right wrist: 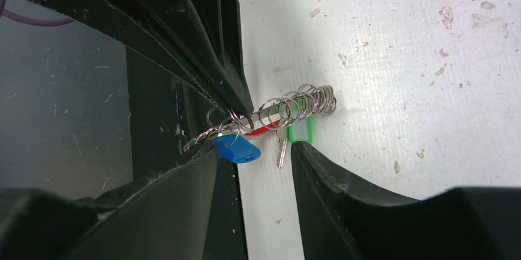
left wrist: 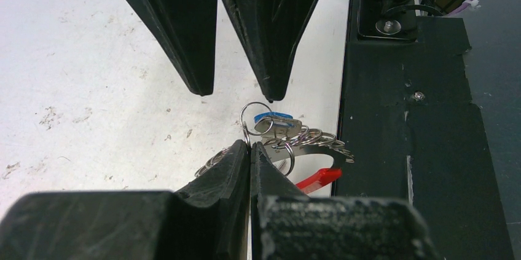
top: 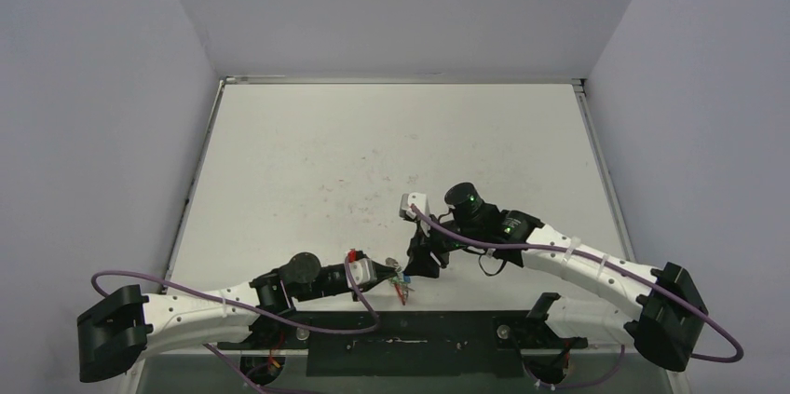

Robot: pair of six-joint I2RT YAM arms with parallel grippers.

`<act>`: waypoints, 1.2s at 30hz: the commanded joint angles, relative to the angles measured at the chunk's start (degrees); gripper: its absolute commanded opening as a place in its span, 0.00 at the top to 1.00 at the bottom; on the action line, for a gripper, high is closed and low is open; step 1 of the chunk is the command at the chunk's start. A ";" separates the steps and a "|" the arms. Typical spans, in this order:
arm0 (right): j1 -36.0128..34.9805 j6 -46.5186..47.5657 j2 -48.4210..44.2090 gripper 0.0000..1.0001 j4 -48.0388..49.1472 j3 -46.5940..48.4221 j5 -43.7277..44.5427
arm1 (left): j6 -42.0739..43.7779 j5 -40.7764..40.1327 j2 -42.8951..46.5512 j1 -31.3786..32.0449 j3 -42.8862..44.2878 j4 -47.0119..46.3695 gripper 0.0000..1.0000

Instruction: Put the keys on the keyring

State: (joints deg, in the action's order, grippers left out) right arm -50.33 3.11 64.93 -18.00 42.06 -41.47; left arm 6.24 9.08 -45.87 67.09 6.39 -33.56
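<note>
White table, keyring end hidden between left jaws, green key half-seen

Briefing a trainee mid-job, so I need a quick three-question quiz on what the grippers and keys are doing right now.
1. True or false: the left gripper is shut on the keyring.
2. The right gripper is: A) shut, B) open, close to the keyring, C) out of view.
3. Fill in: next to the blue key hangs the ____ key.
Key: 1 true; 2 B; 3 green key.
</note>
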 commanded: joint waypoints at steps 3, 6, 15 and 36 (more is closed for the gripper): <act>0.05 -2.35 -3.75 0.49 4.13 -0.83 1.21 | 0.06 -0.12 0.36 0.32 1.35 -1.98 1.00; 0.05 -3.09 -3.91 0.50 5.05 -1.09 0.63 | 0.17 -0.12 0.29 0.32 1.39 -2.03 1.00; -1.08 -6.71 -0.70 0.57 7.35 -1.56 2.77 | 0.19 -0.19 -0.30 0.32 1.39 -2.47 1.00; -2.95 -7.51 0.61 0.91 7.36 -1.68 1.93 | 0.17 -0.76 0.46 0.32 1.08 -2.04 1.00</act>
State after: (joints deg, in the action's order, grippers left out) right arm -52.95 -4.47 65.52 -12.82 40.23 -39.42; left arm 6.26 8.97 -46.19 67.09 6.39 -33.50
